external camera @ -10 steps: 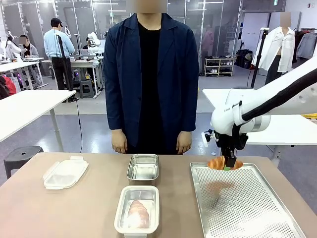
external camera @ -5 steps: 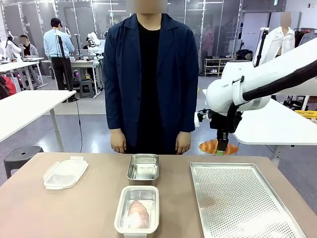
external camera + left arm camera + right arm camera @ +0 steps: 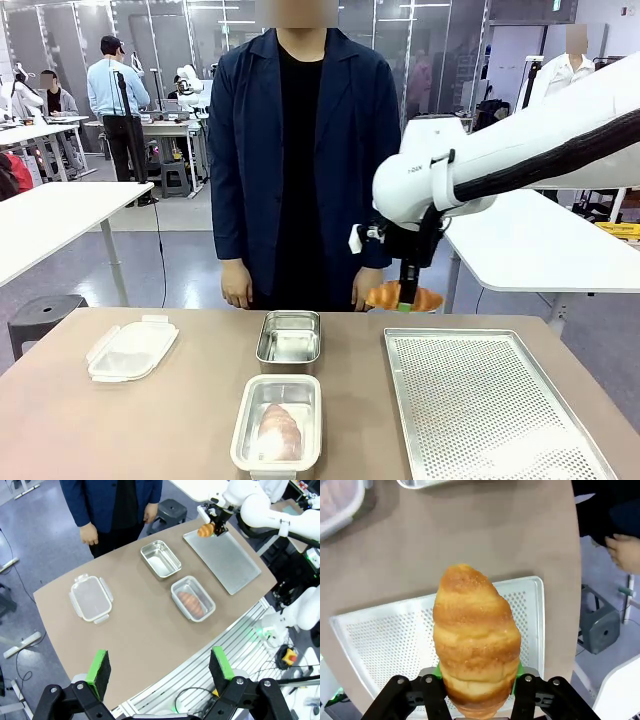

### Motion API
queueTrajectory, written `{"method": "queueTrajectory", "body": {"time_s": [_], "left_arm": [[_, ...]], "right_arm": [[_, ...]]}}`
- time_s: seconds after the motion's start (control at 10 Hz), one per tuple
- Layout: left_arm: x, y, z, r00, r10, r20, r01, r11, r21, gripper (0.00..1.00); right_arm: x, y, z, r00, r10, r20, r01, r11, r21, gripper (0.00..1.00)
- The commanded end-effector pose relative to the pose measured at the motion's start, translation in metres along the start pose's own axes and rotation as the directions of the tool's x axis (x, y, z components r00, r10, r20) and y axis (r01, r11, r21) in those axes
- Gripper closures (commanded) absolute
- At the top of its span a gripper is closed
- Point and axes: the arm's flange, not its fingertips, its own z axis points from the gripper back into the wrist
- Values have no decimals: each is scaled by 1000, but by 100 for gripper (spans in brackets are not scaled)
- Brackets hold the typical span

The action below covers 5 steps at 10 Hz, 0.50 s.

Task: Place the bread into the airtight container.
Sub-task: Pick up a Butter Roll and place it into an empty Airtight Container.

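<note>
Golden bread [image 3: 425,299]: sat clenched in my right hand [image 3: 405,300], aloft.
Airtight container [image 3: 245,410]: next move, I judged, was lowering it inside.

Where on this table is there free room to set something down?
The whole perforated tray is bare. Bare tabletop also lies between the lid and the two containers, and on the robot's side of the lid. It is crowded in the middle: the steel container and the clear container with bread stand close together.
</note>
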Motion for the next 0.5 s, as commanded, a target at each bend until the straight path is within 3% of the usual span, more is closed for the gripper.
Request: {"method": "queueTrajectory", "body": {"time_s": [0.0,0.4], "left_arm": [[0,-1,1,1000,-23,-1,23,1000,-15,0],[0,-1,1,1000,-23,-1,23,1000,-15,0]], "right_arm": [[37,6,7,999,-32,-27,32,999,3,50],[131,37,13,993,-69,-91,67,997,-26,50]]}}
